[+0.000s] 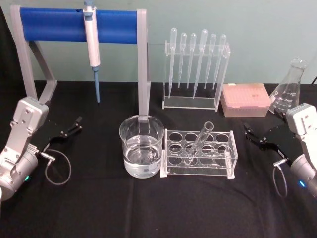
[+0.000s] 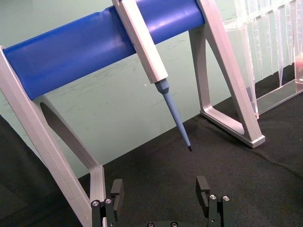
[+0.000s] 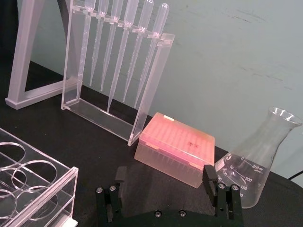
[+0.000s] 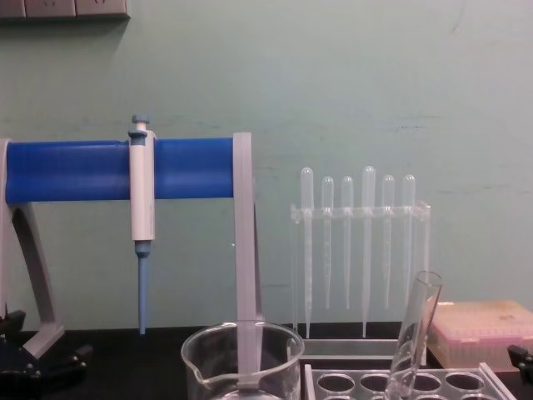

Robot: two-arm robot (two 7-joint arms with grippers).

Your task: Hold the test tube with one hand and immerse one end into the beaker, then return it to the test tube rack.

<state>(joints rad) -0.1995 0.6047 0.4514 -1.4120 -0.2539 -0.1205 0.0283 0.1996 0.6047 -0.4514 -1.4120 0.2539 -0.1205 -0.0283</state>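
Both gaping, left gripper (image 2: 160, 184), right gripper (image 3: 164, 172); slim glass test tube (image 1: 199, 143) tilted in rack (image 1: 224, 168)

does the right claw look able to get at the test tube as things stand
Probably yes. The right claw sits open off the right end of the test tube rack, and the test tube leans there, upper half clear above it. Nothing lies between them; the beaker is on the rack's other side.

A black-covered table (image 1: 148, 208) carries a beaker (image 1: 141, 148) of clear liquid near the centre, with a test tube rack (image 1: 223, 154) just right of it. Farther back, from left to right, stand a blue-barred stand (image 1: 59, 25), a pipette rack (image 1: 190, 102), a pink tip box (image 1: 245, 99) and a conical flask (image 1: 290, 89).
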